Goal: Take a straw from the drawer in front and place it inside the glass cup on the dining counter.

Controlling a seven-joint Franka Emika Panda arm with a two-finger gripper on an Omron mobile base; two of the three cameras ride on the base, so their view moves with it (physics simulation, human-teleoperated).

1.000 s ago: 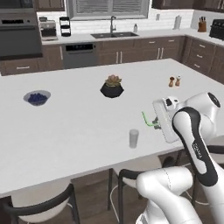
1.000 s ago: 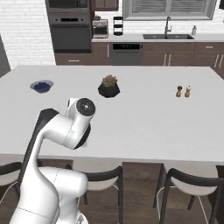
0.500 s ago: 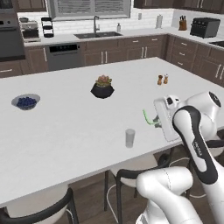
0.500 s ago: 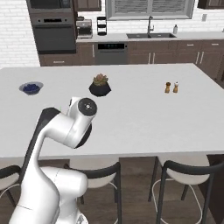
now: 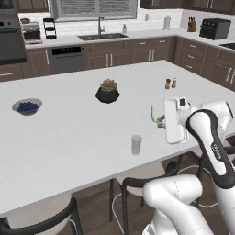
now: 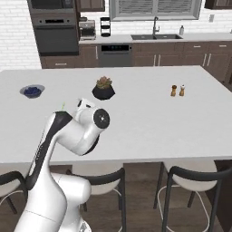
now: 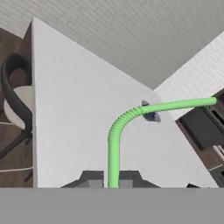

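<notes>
Claw (image 5: 159, 121) clamped on the bent green straw (image 5: 153, 113), held above the white counter (image 5: 73, 133) near its front edge, right of the small glass cup (image 5: 136, 144) and apart from it. Farther back: dark potted plant (image 5: 107, 91), bowl of blueberries (image 5: 27, 107), two shakers (image 5: 170, 83). Dark chairs (image 6: 192, 190) tucked along the near side.

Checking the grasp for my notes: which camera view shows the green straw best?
The hand view: the straw rises from between the shut pincer tips and bends over the dining counter. The left base view shows a short green piece beside the hand. The right base view shows a tiny green tip behind the arm.
</notes>
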